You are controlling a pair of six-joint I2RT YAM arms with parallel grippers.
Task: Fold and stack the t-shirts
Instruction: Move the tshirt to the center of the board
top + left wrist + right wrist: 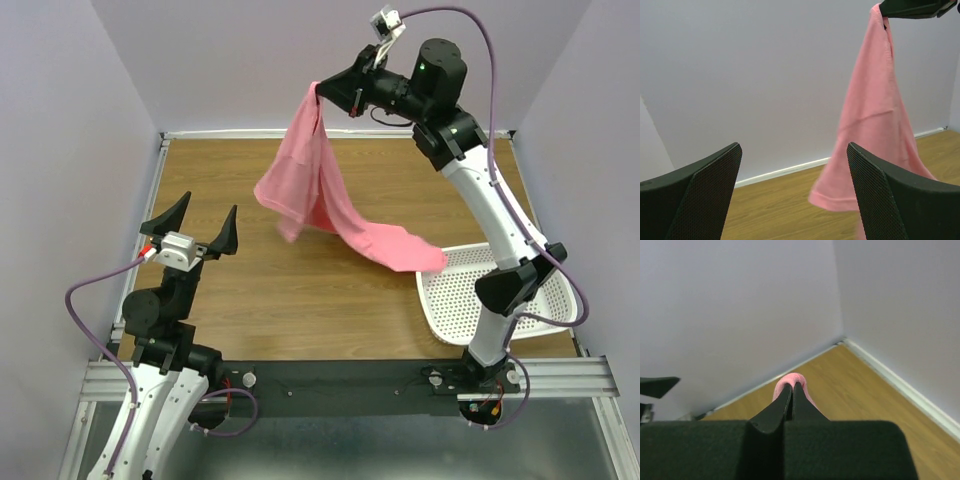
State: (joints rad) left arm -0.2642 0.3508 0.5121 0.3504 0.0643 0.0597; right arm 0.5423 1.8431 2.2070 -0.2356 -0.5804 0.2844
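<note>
Overhead: left gripper (208, 206) idle, t-shirt (318, 190) dangling from right gripper (322, 93).
Leftmost, raised over the wooden table (300, 310), fingers spread wide, holding nothing, well apart from the cloth. Further right, salmon-pink fabric hanging in loose folds from one pinched edge, lower end trailing down to the left rim of the white perforated basket (470, 295). At the cloth's very top, fingers clamped tight on that edge, with a small pink bulge poking out just beyond the tips.

White links and black joints form the left arm (160, 335) and right arm (490, 205), both trailing purple cables (68, 298)
</note>
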